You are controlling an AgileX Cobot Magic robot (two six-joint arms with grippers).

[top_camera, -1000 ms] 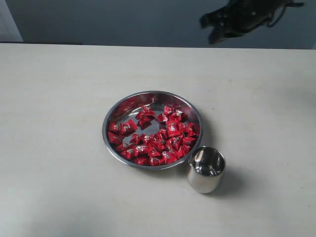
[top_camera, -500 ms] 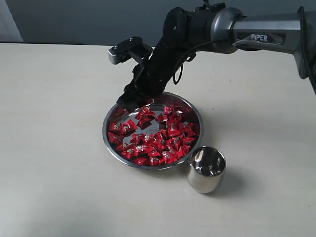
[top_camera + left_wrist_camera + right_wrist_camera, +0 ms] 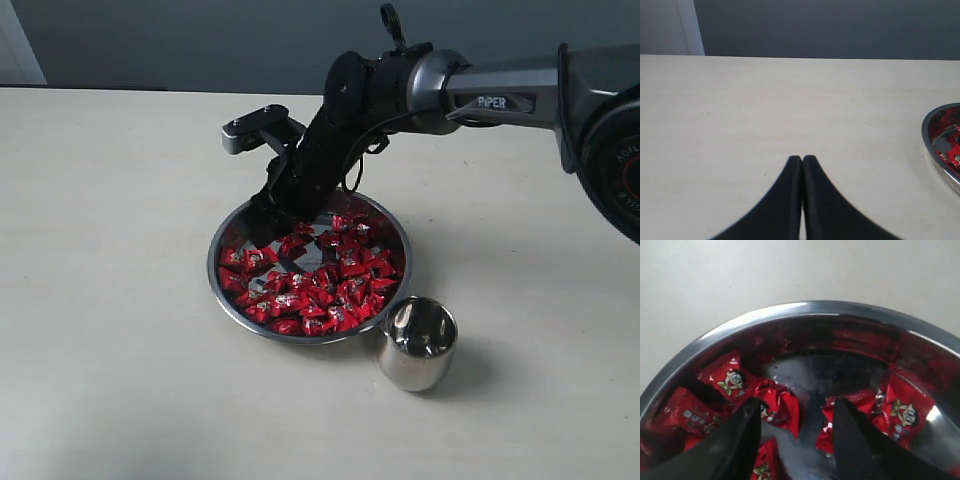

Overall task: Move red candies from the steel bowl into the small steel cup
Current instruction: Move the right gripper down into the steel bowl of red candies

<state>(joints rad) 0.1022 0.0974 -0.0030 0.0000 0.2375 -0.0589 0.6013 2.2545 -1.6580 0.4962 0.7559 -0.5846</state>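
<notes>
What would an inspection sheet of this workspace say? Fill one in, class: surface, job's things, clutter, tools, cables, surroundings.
Surface: pale table, no marks or spills seen.
Job's things: steel bowl holds many red candies; small steel cup stands upright beside it, no red seen inside.
Clutter: nothing seen.
Tools: right tool open, fingers over the bowl above the candies, gripping nothing; left tool shut, empty, over bare table beside the bowl.
Cables: thin black cable loops off the right arm.
Surroundings: dark grey wall behind the table.
</notes>
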